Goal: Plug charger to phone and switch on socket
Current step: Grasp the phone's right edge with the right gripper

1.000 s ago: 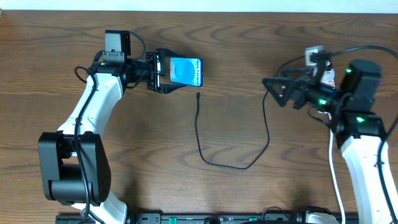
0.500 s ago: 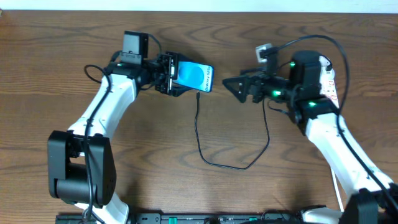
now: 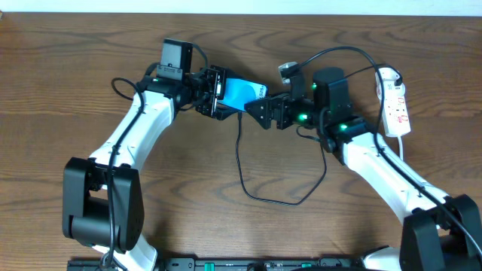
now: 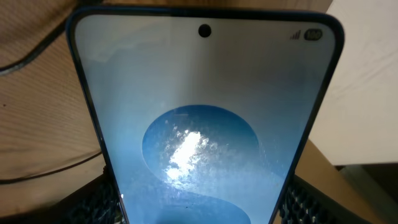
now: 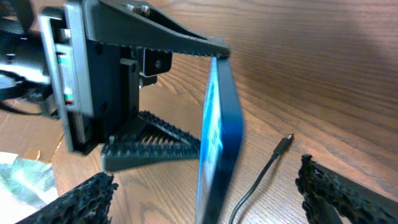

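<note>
My left gripper (image 3: 224,95) is shut on the phone (image 3: 245,93) and holds it on edge above the table, bright blue screen up. The screen fills the left wrist view (image 4: 205,124), with my fingers (image 4: 93,202) at its sides. My right gripper (image 3: 257,113) is open at the phone's free end. In the right wrist view the phone (image 5: 219,130) stands edge-on between my spread fingers (image 5: 81,199). The charger, a thin black cable (image 3: 245,184), loops on the table; its tip (image 5: 285,143) lies just in front of the phone. The socket (image 3: 396,102) lies at the far right.
The cable's loop lies between my arms. The table's far edge (image 3: 241,13) is well behind both grippers. A black rail (image 3: 241,263) runs along the front edge. My left arm's base (image 3: 94,199) stands at the front left.
My left gripper has carried the phone to the right. My right gripper has swung left from the socket side to the phone's end, leaving the socket uncovered.
</note>
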Available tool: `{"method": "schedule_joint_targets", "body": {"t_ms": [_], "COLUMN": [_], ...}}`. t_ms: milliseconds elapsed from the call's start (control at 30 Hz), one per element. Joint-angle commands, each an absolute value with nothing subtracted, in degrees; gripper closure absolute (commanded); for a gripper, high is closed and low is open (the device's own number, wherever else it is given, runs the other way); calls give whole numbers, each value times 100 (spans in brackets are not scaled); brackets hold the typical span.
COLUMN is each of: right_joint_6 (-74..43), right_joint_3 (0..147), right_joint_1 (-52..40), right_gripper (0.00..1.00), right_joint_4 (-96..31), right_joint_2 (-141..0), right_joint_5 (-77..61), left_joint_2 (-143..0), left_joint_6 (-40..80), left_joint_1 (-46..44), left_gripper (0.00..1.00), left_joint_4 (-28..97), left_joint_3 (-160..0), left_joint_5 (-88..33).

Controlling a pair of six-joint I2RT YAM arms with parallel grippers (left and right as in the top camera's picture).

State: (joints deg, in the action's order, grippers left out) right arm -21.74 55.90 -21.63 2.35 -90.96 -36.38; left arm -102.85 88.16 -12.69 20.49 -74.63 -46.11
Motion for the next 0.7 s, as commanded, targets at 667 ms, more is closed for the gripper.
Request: {"method": "schedule_joint_targets", "body": {"t_ms": [667], "right_joint_6": [-2279], "right_joint_3": [5688], "right_joint_1": [-2375], "right_gripper": [42], "right_joint_4": [672], "right_joint_2": [-9546], "right_joint_5": [-3013], "left_joint_2": [-10182], "left_joint_6": [8700], "left_joint_1": [-1555], "left_gripper": [40], "left_joint_4": [2049], "left_joint_3": [-7524], "left_joint_5": [-4641]}}
